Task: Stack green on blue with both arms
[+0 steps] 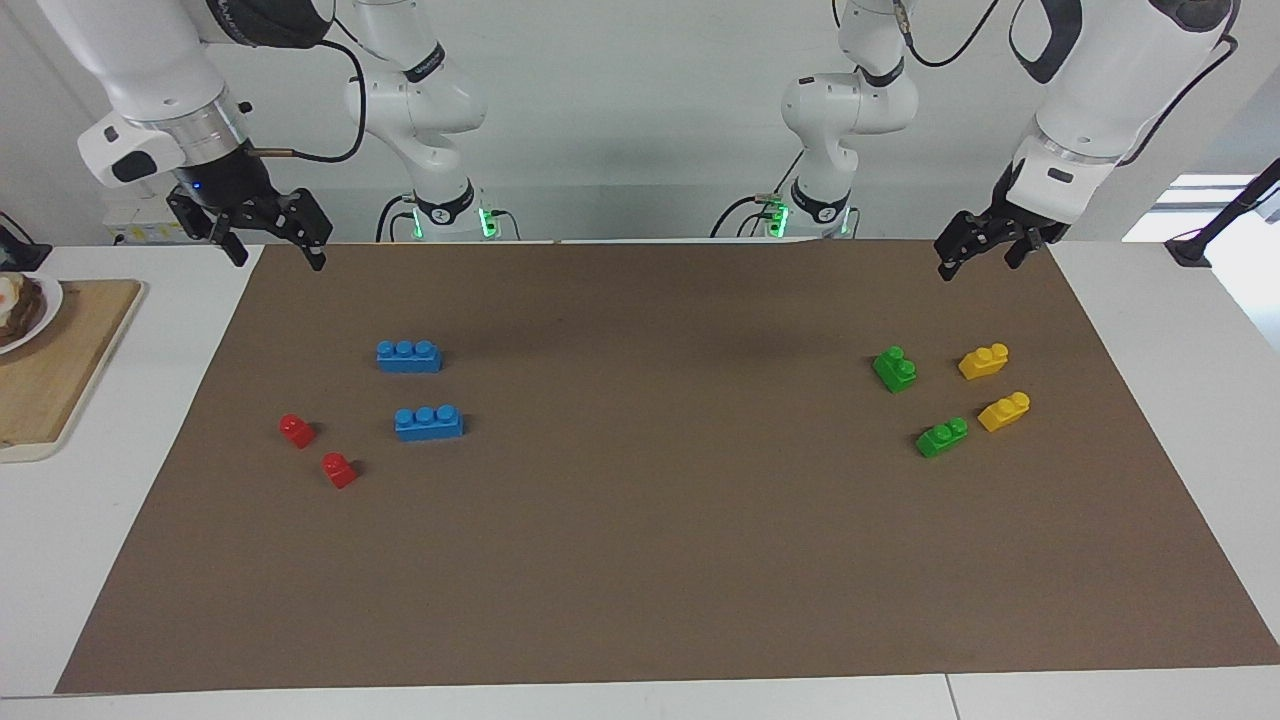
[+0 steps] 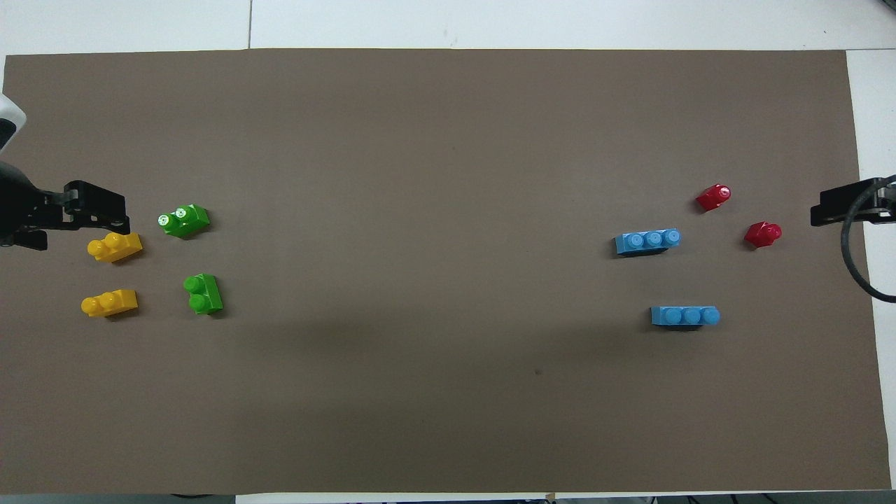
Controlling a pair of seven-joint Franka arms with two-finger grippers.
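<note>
Brown mat [image 1: 640, 520]; both grippers empty, agape

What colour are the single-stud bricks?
Red: both single-stud bricks, clearest in the overhead view.

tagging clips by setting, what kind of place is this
Probably a robotics lab bench: two Franka arms, left gripper and right gripper waiting raised, a brown mat taped over white tables, and sorted green bricks and blue bricks.

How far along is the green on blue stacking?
Nothing is done yet: both green bricks and both blue bricks lie apart on the brown mat. The left gripper and right gripper hang open and empty. Picking, carrying and stacking all remain.
</note>
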